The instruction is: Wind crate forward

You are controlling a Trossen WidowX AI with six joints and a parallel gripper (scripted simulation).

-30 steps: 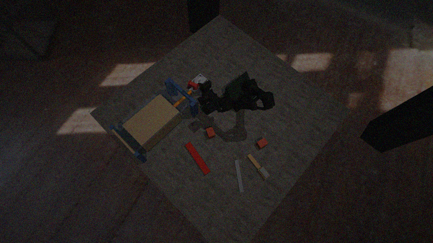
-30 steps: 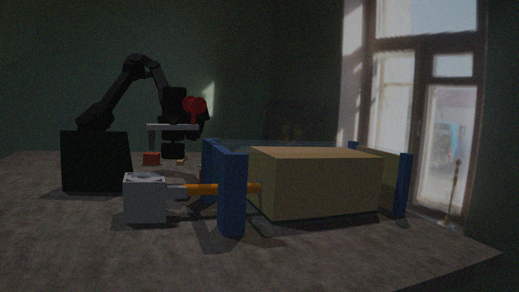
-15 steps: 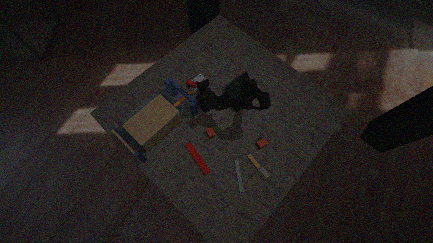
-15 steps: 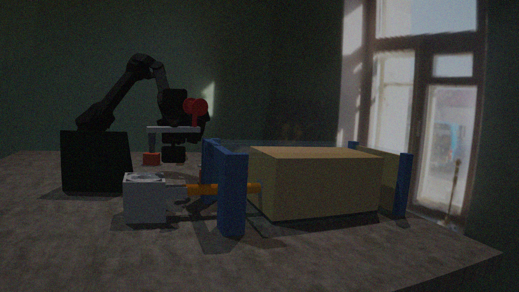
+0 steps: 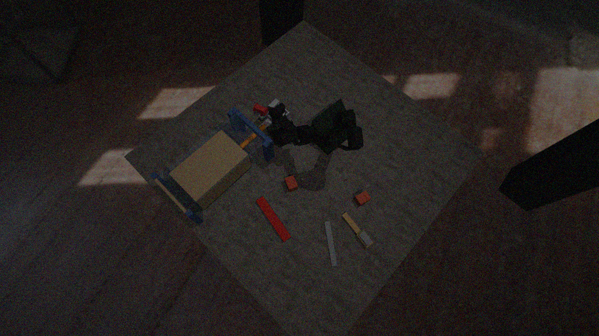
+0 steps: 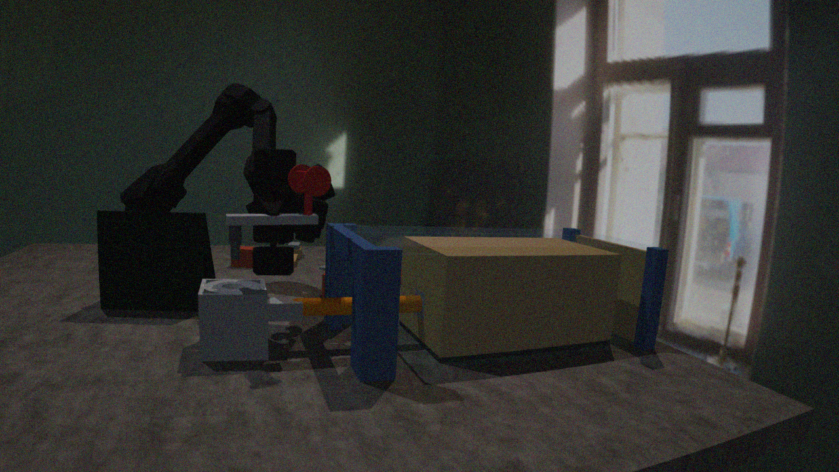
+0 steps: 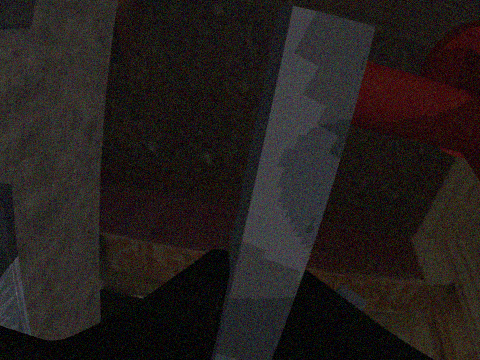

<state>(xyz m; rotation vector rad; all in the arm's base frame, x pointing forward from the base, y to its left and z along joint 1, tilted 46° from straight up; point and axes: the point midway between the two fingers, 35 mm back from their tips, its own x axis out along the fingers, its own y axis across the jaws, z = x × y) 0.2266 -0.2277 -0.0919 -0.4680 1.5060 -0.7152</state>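
Note:
My gripper [image 6: 273,215] [image 7: 250,271] is shut on the grey crank bar of the winch handle [image 6: 246,219] [image 7: 300,150]. The bar looks level. Its red knob [image 6: 309,179] [image 5: 259,109] [image 7: 405,97] points up at one end, and its key shaft [image 6: 234,243] hangs down at the other, appearing above the winch [image 6: 233,322]. Whether it lines up with the hole is unclear. The orange strap [image 6: 328,305] [image 5: 248,140] runs from the winch through the blue steel frame [image 6: 375,316] [image 5: 252,127] to the crate [image 6: 527,299] [image 5: 209,165]. The crate sits flat, with a gap before the frame.
Two orange blocks [image 5: 291,183] [image 5: 362,198], a red bar [image 5: 273,219], a thin grey bar [image 5: 331,243] and a wooden-handled tool [image 5: 351,223] lie on the bench. Blue posts [image 6: 651,299] stand behind the crate. The arm's dark base [image 6: 153,263] stands beyond the winch.

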